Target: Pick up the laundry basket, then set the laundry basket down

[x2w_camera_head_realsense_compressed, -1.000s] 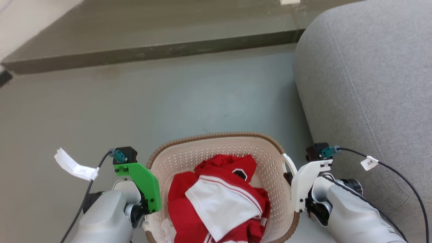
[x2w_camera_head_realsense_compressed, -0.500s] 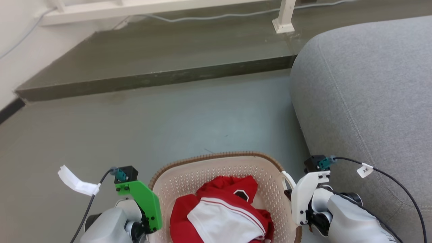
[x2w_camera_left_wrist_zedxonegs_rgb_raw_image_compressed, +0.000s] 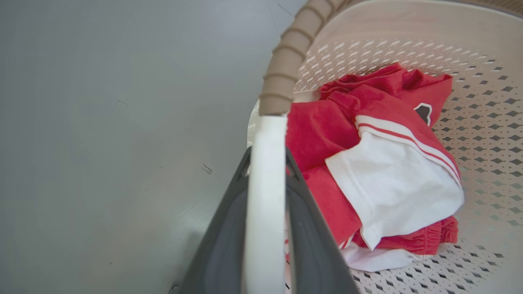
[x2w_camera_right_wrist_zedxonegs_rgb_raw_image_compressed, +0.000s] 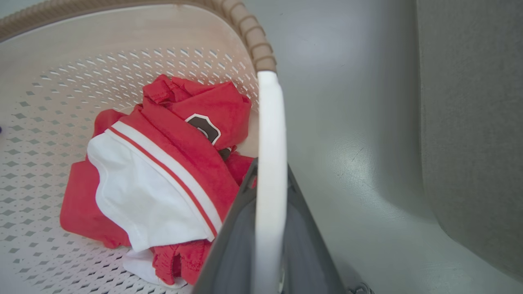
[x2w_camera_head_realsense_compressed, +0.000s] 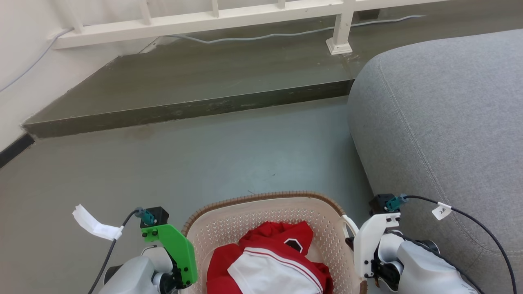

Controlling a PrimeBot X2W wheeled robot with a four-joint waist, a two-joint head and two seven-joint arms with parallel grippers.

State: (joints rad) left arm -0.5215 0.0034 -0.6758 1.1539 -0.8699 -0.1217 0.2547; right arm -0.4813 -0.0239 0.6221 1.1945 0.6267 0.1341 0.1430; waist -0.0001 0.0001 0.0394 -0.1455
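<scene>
The laundry basket [x2w_camera_head_realsense_compressed: 249, 218] sits low in the head view, between the two arms. It is over the grey floor [x2w_camera_head_realsense_compressed: 204, 163] and just beside the grey sofa [x2w_camera_head_realsense_compressed: 441, 122]; whether its base touches the floor cannot be told. Red and white clothes [x2w_camera_head_realsense_compressed: 269, 265] lie crumpled inside it. The left hand [x2w_camera_left_wrist_zedxonegs_rgb_raw_image_compressed: 267, 153] is closed narrow on the white left handle [x2w_camera_left_wrist_zedxonegs_rgb_raw_image_compressed: 264, 196], a dark finger on each side, near where the handle meets the brown rim [x2w_camera_left_wrist_zedxonegs_rgb_raw_image_compressed: 286, 69]. The right hand [x2w_camera_right_wrist_zedxonegs_rgb_raw_image_compressed: 270, 167] grips the white right handle [x2w_camera_right_wrist_zedxonegs_rgb_raw_image_compressed: 270, 122] likewise. Beyond the basket a dark step [x2w_camera_head_realsense_compressed: 184, 110] crosses the floor, with a white railing [x2w_camera_head_realsense_compressed: 204, 18] and a grey cable [x2w_camera_head_realsense_compressed: 253, 38] on it.
</scene>
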